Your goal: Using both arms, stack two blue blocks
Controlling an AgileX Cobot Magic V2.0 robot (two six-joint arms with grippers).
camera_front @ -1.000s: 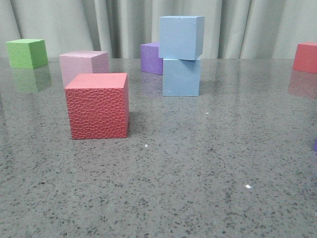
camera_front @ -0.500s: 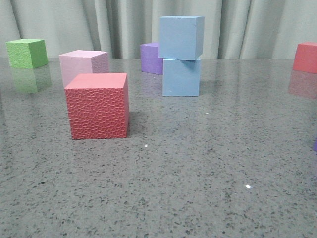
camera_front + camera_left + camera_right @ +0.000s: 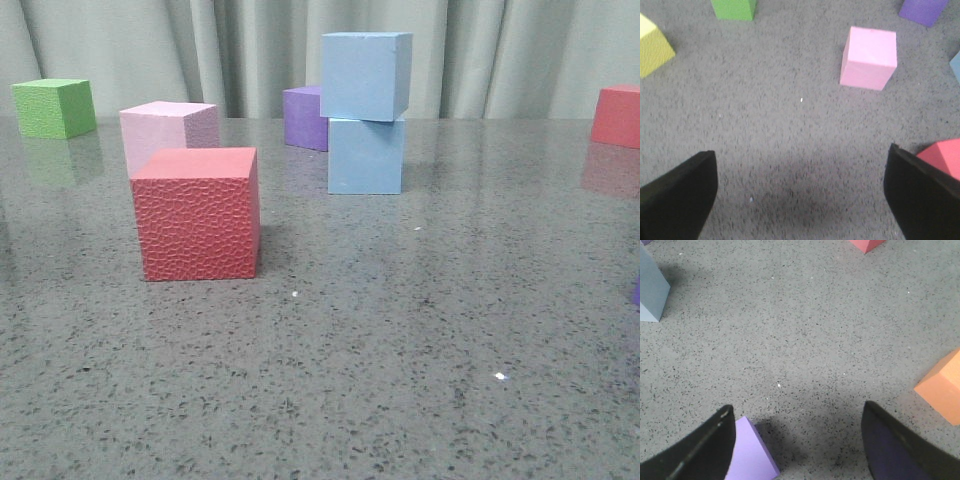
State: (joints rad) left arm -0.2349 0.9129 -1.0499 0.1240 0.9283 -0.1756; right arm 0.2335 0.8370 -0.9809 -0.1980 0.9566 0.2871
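Blue blocks (image 3: pixel 366 105) stacked on table (image 3: pixel 400 330)

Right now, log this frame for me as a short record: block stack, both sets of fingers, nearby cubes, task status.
stack: upper blue block rests on lower blue block, turned slightly and overhanging a little
left gripper: fingers open, nothing between them, above bare table
right gripper: fingers open, nothing held
nearby: purple cube behind the stack; pink cube and red textured cube to its left
status: stack looks complete, neither arm touching it
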